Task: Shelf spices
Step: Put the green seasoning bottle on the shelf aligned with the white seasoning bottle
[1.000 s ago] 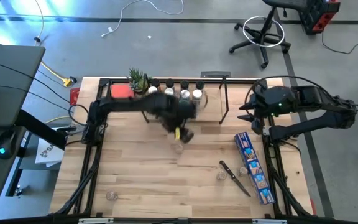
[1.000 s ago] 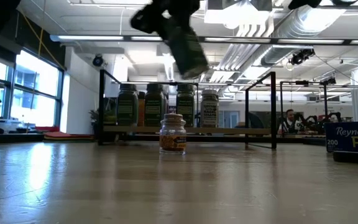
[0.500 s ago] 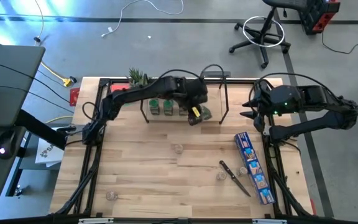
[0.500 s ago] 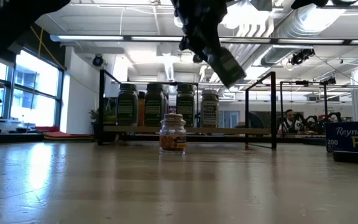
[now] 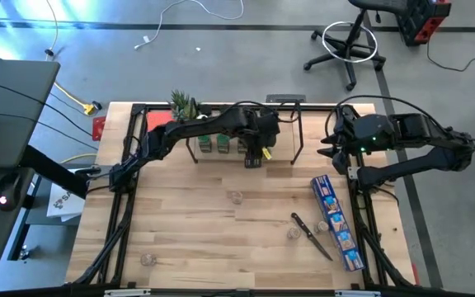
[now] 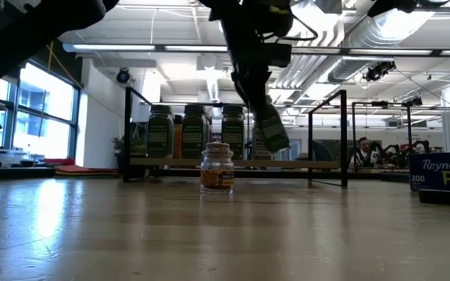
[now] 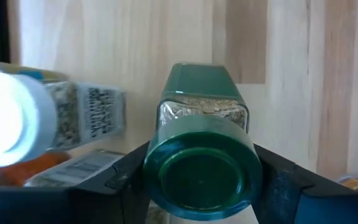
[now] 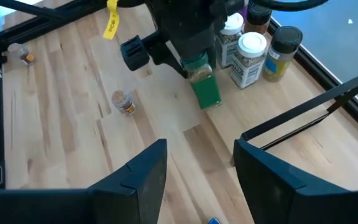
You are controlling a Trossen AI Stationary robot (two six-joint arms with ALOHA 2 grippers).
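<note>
High view: the left gripper hangs over the shelf, beside the row of jars already standing there; the right gripper waits well off to the side, near the blue box. Low view: a green-capped spice jar sits tilted between the left fingers, its base just above the shelf board, with a loose orange-filled jar on the table in front. Left wrist view: both fingers clasp the jar just under its green cap; a white-capped jar stands close beside one finger. Right wrist view: the jar's base nearly meets the wood, next to the white-capped neighbours; the right fingers stand parted, holding nothing. Judged best practice: bring the jar upright before setting it down, seat its base flat, and only then part the fingers, clear of the neighbouring jar.
</note>
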